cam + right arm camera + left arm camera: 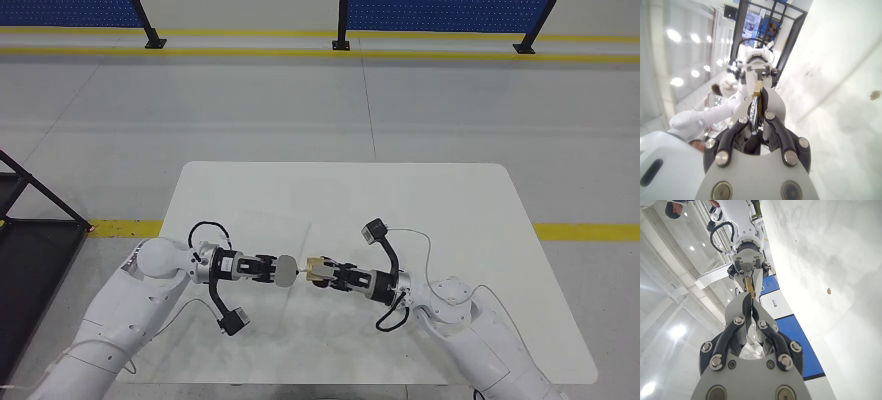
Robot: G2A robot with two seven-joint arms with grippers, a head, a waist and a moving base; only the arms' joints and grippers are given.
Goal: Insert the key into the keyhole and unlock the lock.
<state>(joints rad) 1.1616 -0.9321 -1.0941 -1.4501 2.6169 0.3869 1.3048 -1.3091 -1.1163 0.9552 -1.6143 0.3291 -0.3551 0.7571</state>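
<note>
The left gripper [750, 299] has its fingers [746, 307] pressed together on a thin piece that I take to be the key [752, 297]. Just a small gold tip pokes out past them. That tip meets the end of the brass lock [749, 286]. The right gripper [758, 94] pinches the lock between its fingers [777, 103], with the silver shackle [754, 110] lying back toward its palm and the brass body pointing ahead. The two grippers meet nose to nose above the near middle of the worktop [450, 210], holding lock and key in the air between them.

The hold on the key looks shallow, right at the fingertips. A twist of the wrist may therefore let the key slip in the grip rather than turn the cylinder. If the two arms are not on one line, the blade could bind or bend, or lever the lock askew in the right fingers. I cannot tell whether the blade is fully in.

The left wrist view gives the meeting of key and lock edge-on. The right wrist view gives the shackle seated in the grip, with the brass body standing in front of the keyhole end. The top view adds how the two forearms line up across the worktop.
</note>
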